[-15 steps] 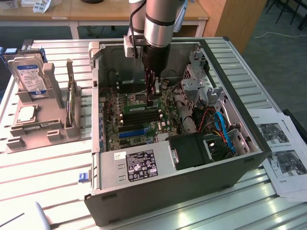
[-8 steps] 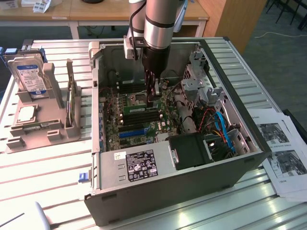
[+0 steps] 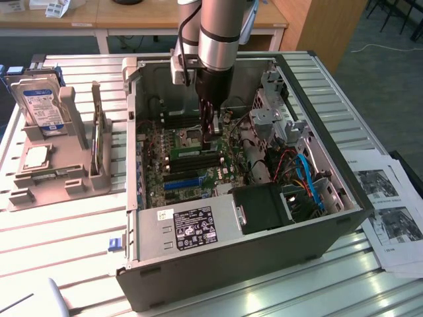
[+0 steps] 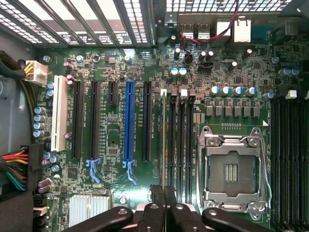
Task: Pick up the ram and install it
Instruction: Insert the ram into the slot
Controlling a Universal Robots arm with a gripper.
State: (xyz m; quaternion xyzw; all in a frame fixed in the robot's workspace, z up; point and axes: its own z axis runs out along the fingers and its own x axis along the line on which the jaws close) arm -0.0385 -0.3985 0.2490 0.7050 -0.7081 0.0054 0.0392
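One grey-and-black robot arm reaches down into an open grey metal computer case that lies on its side on a slatted metal surface. The hand hangs low over the green motherboard, near the middle of the case.

1. Hand state. In the wrist view the two fingers of the hand are drawn close together, and the ram, a long thin green circuit-board stick seen edge-on, runs between them. The hand pinches the stick near one end.
2. Ram position. In the exterior view the ram lies along the memory slot row just below the fingertips. Whether it is fully seated cannot be told.
3. Flanking parts. The stick stands between a long black expansion slot and a set of empty black memory slots. The blue expansion slot lies beyond the black one, and a white slot lies further off.
4. Close obstacles. The silver-framed processor socket sits just beside the empty memory slots. A second bank of black slots lies beyond it.
5. Case contents. A black box-shaped unit, blue cables and a grey drive cage crowd the exterior view's right side.
6. Outside the case. A grey holder with a blue-labelled hard drive stands at the exterior view's left, and printed sheets lie at its right.
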